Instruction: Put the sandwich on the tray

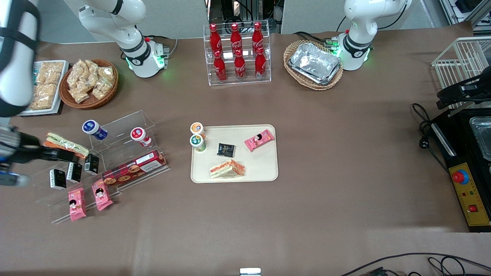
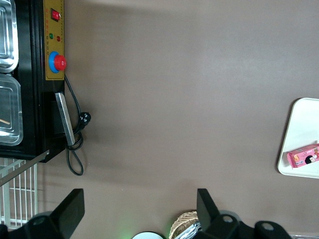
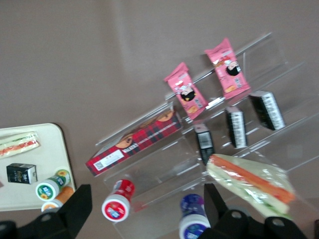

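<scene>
Sandwich first: the triangular white-bread sandwich with orange-red filling [image 1: 227, 169] is lying flat on the big cream-beige rectangular tray [image 1: 268, 168], at the tray's edge nearest the front camera. It is sharing the tray with a small black packet [image 1: 226, 150], a pink snack packet [image 1: 259, 140] and two little round cups, one with a green lid [image 1: 197, 142] and one with an orange lid [image 1: 197, 128], both sitting at the tray's edge toward the working arm's end. The black two-finger gripper [image 1: 57, 154] is hanging well apart from the tray, over the clear plastic display rack [image 1: 126, 130] at the working arm's end of the table. Its fingers [image 3: 77, 206] are looking spread wide in the right wrist view, with nothing between them, though the tips are blurry in the front view. Just beside the gripper, a longer flat sandwich in shiny crinkled wrap [image 1: 65, 145] is lying on the rack. Near it are sitting a blue-lidded cup [image 1: 93, 129], a red-lidded cup [image 1: 140, 136], a red plaid biscuit box [image 1: 134, 167], three small black cartons [image 1: 73, 171] and two pink packets [image 1: 89, 198]. Six red cola bottles [image 1: 238, 51] are standing in a clear stand farther from the front camera than the tray.
</scene>
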